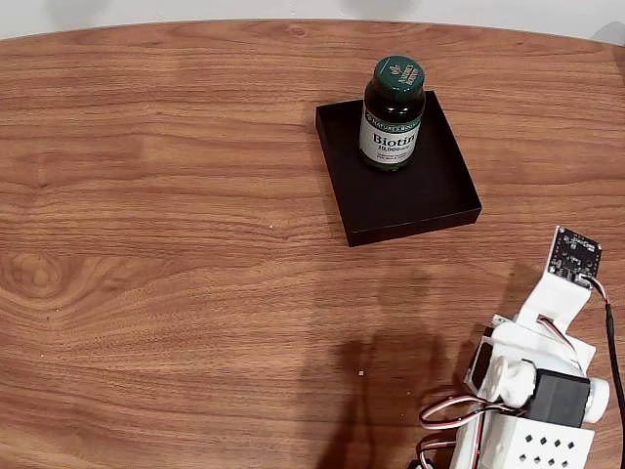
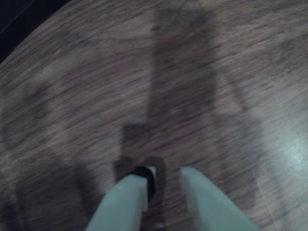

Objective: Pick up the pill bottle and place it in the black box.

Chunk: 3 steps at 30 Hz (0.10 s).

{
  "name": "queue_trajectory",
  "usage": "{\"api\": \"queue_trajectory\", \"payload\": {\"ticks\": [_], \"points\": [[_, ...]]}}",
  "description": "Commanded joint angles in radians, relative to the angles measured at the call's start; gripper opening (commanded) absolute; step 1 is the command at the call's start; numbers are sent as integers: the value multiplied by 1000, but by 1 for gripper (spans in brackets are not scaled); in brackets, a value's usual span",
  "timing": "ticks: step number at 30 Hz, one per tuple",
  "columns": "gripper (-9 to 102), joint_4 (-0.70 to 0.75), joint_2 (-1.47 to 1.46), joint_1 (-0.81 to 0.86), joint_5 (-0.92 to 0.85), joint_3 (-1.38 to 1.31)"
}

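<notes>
A broad wood-grain desk point(image 1: 176, 225) fills the left and centre of the fixed view, its curved far edge running along the top against a pale wall. Right of centre, the black box point(image 1: 410, 200) lies flat on the desk, turned slightly askew to the desk's edge. The pill bottle point(image 1: 393, 114) stands upright inside the box, near its far wall, dark green cap on top and the white-and-green "Biotin" label facing the camera. A dark shadow spreads over the wood below the box, towards the bottom edge of the picture.

At the lower right corner of the fixed view, the white robot arm point(image 1: 532, 391) is folded low over the desk, well apart from the box, with a black servo, red-white-black wires looping at its base and a small black circuit board point(image 1: 573, 254) on a white bracket at its upper end.

In the wrist view, blurred, the end effector point(image 2: 168, 175) enters from the bottom edge: two pale fingers point(image 2: 126, 199) with a narrow gap between their tips, holding nothing. They hang above bare wood, with their own shadow stretching up the grain and the box's dark edge cutting the top left corner.
</notes>
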Motion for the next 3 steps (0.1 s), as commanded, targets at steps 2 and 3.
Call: {"api": "queue_trajectory", "payload": {"ticks": [2, 3], "points": [[3, 152, -9, 11, -49, -17], [3, 152, -9, 11, -49, -17]]}}
